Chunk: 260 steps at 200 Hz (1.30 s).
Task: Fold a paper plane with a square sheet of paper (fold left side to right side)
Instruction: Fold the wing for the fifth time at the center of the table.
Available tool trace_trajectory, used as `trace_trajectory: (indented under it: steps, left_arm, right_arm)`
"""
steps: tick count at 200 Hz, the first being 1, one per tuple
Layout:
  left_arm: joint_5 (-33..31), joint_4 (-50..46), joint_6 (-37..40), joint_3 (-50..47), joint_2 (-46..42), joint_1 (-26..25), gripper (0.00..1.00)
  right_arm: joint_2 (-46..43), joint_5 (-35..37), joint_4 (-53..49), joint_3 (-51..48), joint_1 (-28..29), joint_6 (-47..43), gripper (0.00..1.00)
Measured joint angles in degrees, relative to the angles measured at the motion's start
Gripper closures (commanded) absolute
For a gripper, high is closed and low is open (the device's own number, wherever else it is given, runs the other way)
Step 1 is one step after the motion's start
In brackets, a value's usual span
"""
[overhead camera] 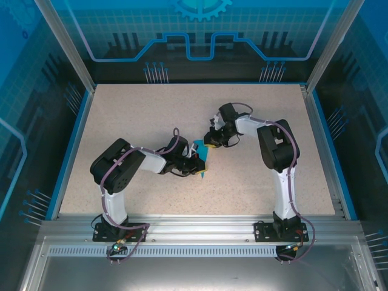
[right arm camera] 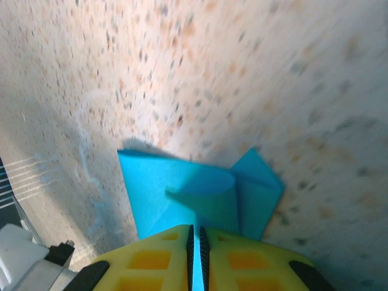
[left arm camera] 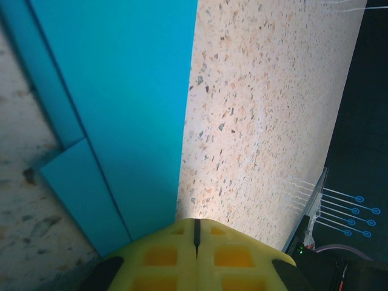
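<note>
The paper plane [overhead camera: 200,153], part-made and narrow by now, is found near the middle of the table [overhead camera: 151,115], between the two grippers. In the left wrist view it is seen as a long bright blue strip [left arm camera: 121,109] with a straight edge running down toward the fingertips and a stepped second layer on its far side. In the right wrist view its layered flaps [right arm camera: 182,188] are seen fanning out from the jaws.

The left gripper [overhead camera: 195,165] is closed completely, its yellow fingers meeting along a dark seam [left arm camera: 195,227] with no blue showing in it. The closed tip appears to be set on or just beside the paper's long edge, though contact itself cannot be confirmed from this angle. The right gripper [overhead camera: 211,144] is drawn narrow, and a thin sliver of blue is seen between its fingers [right arm camera: 195,233], but the paper is not held there.

The step in hand is judged to be a left-to-right fold or the setting of its crease. To do it well:

- The closed left tip should be used as a hold-down along the fold line, so that the sheet is not dragged across the table.
- The end, once pinched, should be carried over low and slowly, with edges matched before any pressure is applied.
- The pinch should be kept light, as thin paper is easily creased or torn at the jaws.
- The crease should be pressed only once the layers lie flush.
</note>
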Motion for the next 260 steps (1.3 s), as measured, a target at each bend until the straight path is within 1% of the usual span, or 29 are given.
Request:
trace_trajectory:
  steps: [53, 84, 122, 168, 194, 207, 223, 233, 243, 260]
  left_arm:
    - [0.07, 1.40, -0.02, -0.68, 0.00, 0.04, 0.99]
    - [0.07, 2.03, -0.02, -1.22, -0.24, 0.04, 0.98]
    - [0.09, 2.23, -0.22, -2.54, -1.42, 0.02, 0.86]
    - [0.48, 0.24, -0.48, -5.16, -4.79, -0.52, 0.80]
    - [1.01, -1.07, -0.44, -7.48, -7.50, -1.01, 0.74]
    - [1.05, -3.26, -0.02, -8.59, -9.70, -1.22, 0.71]
    - [0.76, -7.56, 1.20, -8.96, -13.75, -1.22, 0.64]
    - [-0.35, -10.34, 2.82, -8.90, -17.16, -1.22, 0.60]
    - [-1.84, -13.22, 4.11, -8.81, -20.94, -1.22, 0.54]
    - [-5.90, -18.78, 7.37, -7.76, -27.21, -1.20, 0.44]
  right_arm:
    - [3.82, 1.31, -2.10, 6.88, -2.29, -1.09, 0.85]
    - [5.55, 1.33, -4.59, 10.10, -2.47, -1.55, 0.85]
    - [6.16, 1.29, -6.03, 11.28, -2.49, -1.79, 0.85]
    - [6.43, 1.01, -6.67, 11.87, -2.56, -1.97, 0.83]
    - [6.62, 1.40, -6.58, 13.16, -2.62, -2.12, 0.76]
    - [6.62, 2.80, -6.23, 14.23, -2.89, -2.49, 0.68]
    - [6.49, 4.35, -6.10, 15.61, -3.52, -3.13, 0.60]
    - [5.77, 5.84, -6.38, 16.17, -4.02, -3.56, 0.55]
    - [4.52, 7.45, -7.04, 16.26, -4.42, -4.33, 0.50]
    - [0.70, 11.13, -9.05, 16.24, -4.90, -5.03, 0.45]
